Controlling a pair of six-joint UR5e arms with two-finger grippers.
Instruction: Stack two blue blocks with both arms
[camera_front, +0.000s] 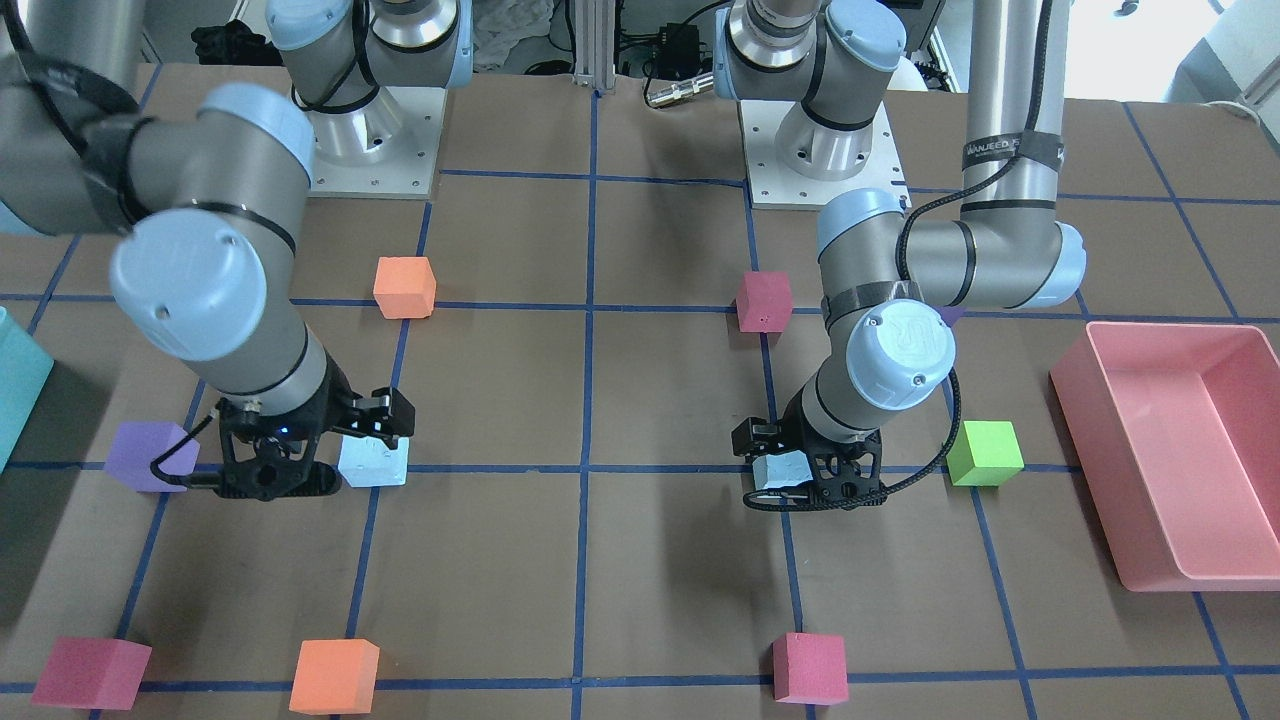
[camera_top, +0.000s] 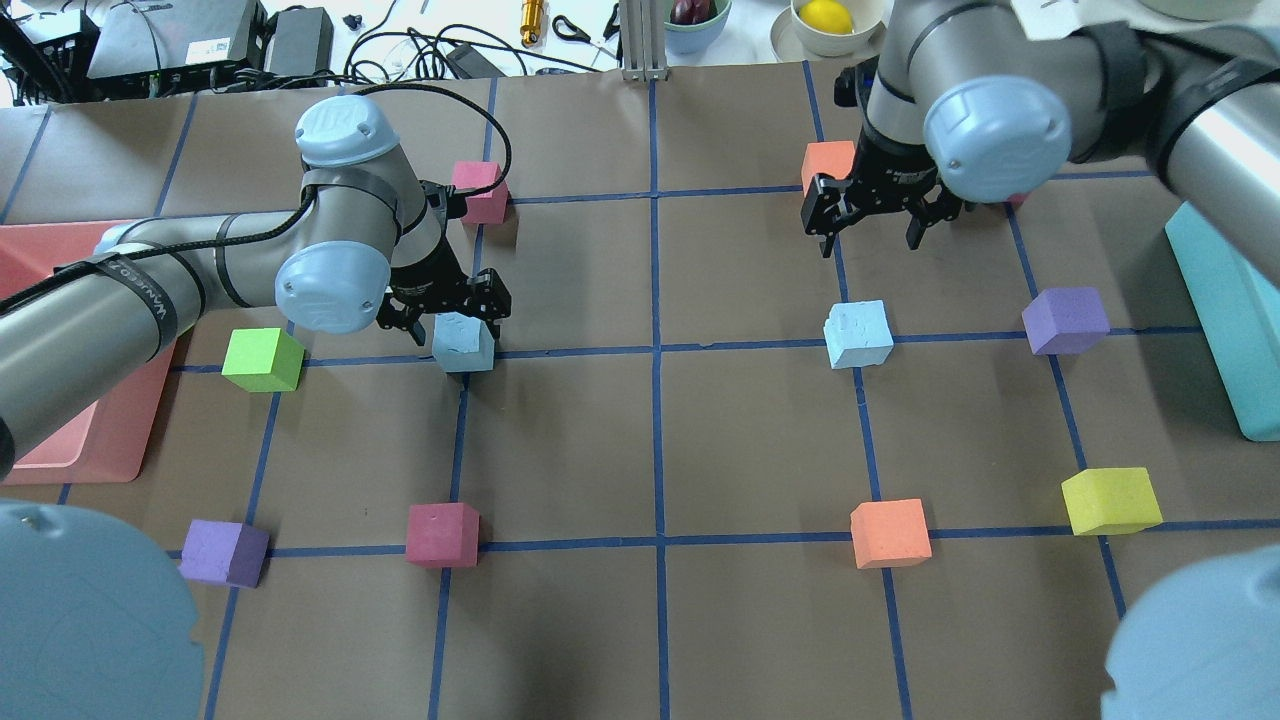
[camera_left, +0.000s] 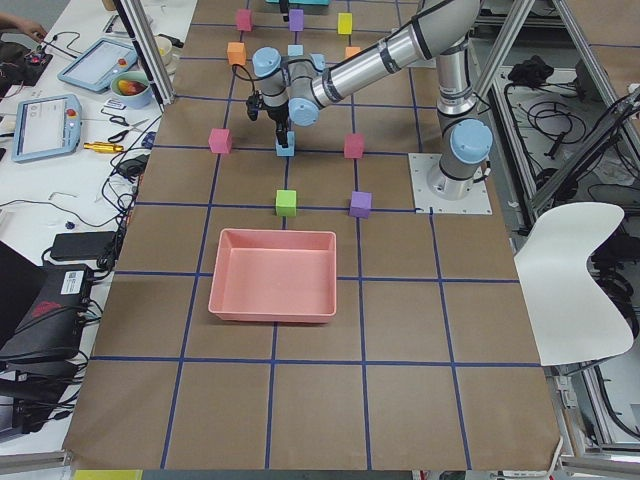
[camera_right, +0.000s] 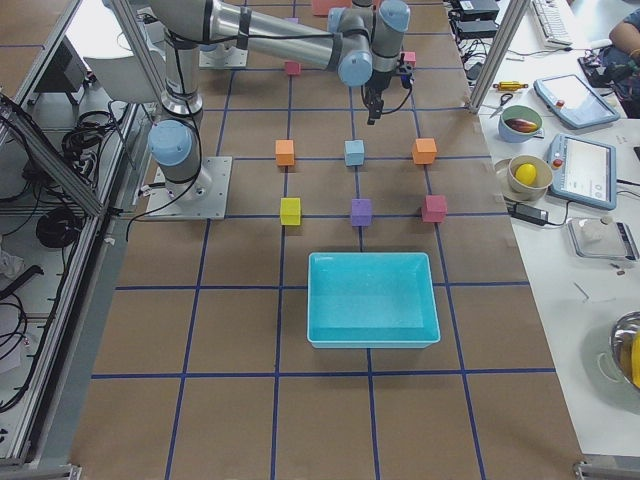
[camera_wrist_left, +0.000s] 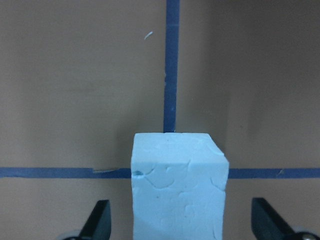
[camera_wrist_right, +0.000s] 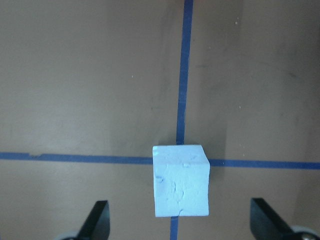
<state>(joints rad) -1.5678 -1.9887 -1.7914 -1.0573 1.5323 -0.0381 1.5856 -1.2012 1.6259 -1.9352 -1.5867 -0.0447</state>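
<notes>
Two pale blue blocks sit on blue tape crossings. The left-side block (camera_top: 463, 342) also shows in the front view (camera_front: 783, 470). My left gripper (camera_top: 447, 322) is low around it. In the left wrist view the block (camera_wrist_left: 177, 185) stands between the open fingers (camera_wrist_left: 97, 222), with a gap on each side. The right-side block (camera_top: 858, 334) also shows in the front view (camera_front: 373, 462). My right gripper (camera_top: 870, 232) hovers open above it. In the right wrist view that block (camera_wrist_right: 180, 180) looks small and sits centred between the spread fingers (camera_wrist_right: 97, 220).
A green cube (camera_top: 263, 359) and the pink bin (camera_top: 60, 300) lie close to my left arm. A purple cube (camera_top: 1066, 320), an orange cube (camera_top: 828, 165) and the teal bin (camera_top: 1230, 310) are near my right arm. Maroon (camera_top: 441, 534), orange (camera_top: 890, 533) and yellow (camera_top: 1110, 500) cubes lie nearer the robot.
</notes>
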